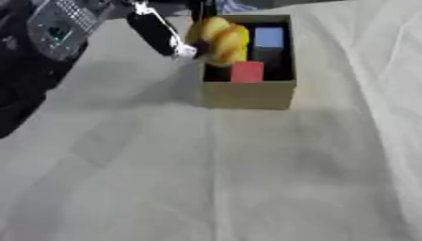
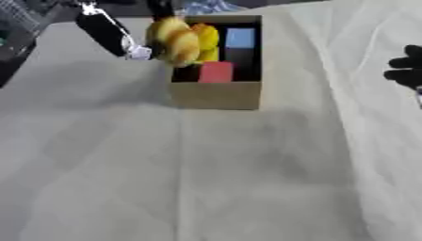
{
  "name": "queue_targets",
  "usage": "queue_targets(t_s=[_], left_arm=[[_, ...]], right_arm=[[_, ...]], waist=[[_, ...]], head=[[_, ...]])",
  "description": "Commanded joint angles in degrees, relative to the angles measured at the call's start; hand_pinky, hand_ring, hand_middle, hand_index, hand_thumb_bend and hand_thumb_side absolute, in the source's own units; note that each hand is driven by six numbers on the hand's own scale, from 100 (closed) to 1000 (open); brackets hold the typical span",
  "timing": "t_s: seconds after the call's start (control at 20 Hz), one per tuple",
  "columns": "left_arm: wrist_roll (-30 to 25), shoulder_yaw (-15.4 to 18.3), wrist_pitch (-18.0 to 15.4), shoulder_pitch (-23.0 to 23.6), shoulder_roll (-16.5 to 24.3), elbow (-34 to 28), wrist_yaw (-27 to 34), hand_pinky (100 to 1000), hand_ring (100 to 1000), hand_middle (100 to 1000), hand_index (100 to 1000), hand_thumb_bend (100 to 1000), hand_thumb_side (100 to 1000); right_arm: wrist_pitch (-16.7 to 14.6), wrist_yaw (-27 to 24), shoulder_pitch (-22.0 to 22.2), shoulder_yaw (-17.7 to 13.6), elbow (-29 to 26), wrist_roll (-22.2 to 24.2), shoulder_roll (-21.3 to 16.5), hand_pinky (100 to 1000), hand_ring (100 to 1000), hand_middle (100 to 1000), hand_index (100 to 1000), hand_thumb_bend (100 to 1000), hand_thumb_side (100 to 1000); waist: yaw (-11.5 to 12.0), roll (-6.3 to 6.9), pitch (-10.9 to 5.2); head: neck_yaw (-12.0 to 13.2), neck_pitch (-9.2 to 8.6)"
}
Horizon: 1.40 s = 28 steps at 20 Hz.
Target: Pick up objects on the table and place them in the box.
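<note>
While the near stretch of the table (image 1: 206,188), under its pale creased cloth, shows nothing left to pick up, everything I care about sits farther back. The box (image 1: 247,94) is small, brown and open-topped, probably cardboard, so I expect it to slide if I bump its wall. Inside it a red block (image 1: 247,72) leans at the near end, with a pale blue block (image 1: 269,37) behind it; both look stiff and light.

At the box's left rim is the yellow toy (image 1: 221,40), lumpy and rounded, partly over the opening and partly over the wall. I judge it soft and light, likely to squash a little and not break, and best held across its plump middle, where the fingers cannot slip off a curve.

Just left of it is my left hand (image 1: 157,30), dark fingers reaching down beside the toy. I cannot tell whether they are around it or merely touching it.

Over at the right edge, in the right eye view, my right hand (image 2: 408,70) rests idle with fingers open, holding nothing.
</note>
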Motion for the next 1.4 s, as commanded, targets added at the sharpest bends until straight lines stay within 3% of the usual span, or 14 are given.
queue_targets(t_s=[0.05,0.4,0.5,0.55,0.65,1.05,1.2,1.4], left_arm=[[1.02,2.98,-1.82,-2.68,-2.45,5.55,-3.62,764,659,612,721,236,354],[5.67,6.45,-5.23,-3.18,-6.62,14.56,-12.49,775,680,636,745,307,376],[5.97,6.61,-6.57,-2.91,-7.23,15.96,-13.91,797,732,718,817,412,452],[5.96,6.73,-7.17,-2.81,-7.43,16.51,-14.55,820,787,789,887,507,535],[6.22,7.18,-8.09,-2.7,-7.55,17.09,-15.85,830,801,810,905,555,579],[9.71,10.44,-6.97,-1.78,-6.91,17.98,-17.36,824,789,795,908,549,575],[11.68,11.04,-6.06,-0.69,-5.95,16.48,-16.05,801,750,744,866,440,534],[15.43,11.68,-3.16,3.45,-1.7,9.75,-10.48,788,723,709,844,362,573]], right_arm=[[-0.23,-0.06,-1.07,-0.18,-1.18,0.29,-1.68,883,772,742,873,100,707],[-0.59,-0.29,-2.27,0.05,-1.18,0.6,-1.7,883,772,742,873,100,705],[-0.64,-0.35,-2.44,0.06,-1.18,0.61,-1.67,882,772,742,873,100,704],[-0.65,-0.38,-2.49,0.07,-1.18,0.62,-1.65,882,772,742,873,100,704],[-0.64,-0.4,-2.45,0.04,-1.18,0.61,-1.6,882,772,742,873,100,704],[-0.5,-0.59,-2.16,-0.04,-1.18,0.51,-1.38,882,772,742,873,100,698],[-0.54,-0.69,-1.94,-0.1,-1.18,0.45,-1.37,882,773,742,873,100,694],[-0.68,-0.78,-1.58,-0.35,-1.18,0.24,-1.55,882,774,744,873,100,685]], waist=[[-0.49,-0.21,-0.73],[-1.47,-0.01,0.16],[-1.58,-0.02,0.27],[-1.62,-0.04,0.28],[-1.63,-0.06,0.23],[-1.27,-0.21,-0.71],[-0.87,-0.42,-1.32],[0.5,-0.61,-2.28]], head=[[0.57,-0.63],[1.44,-1.5],[1.5,-1.55],[1.53,-1.52],[1.52,-1.43],[1.35,-0.96],[1.27,-0.56],[0.63,0.86]])
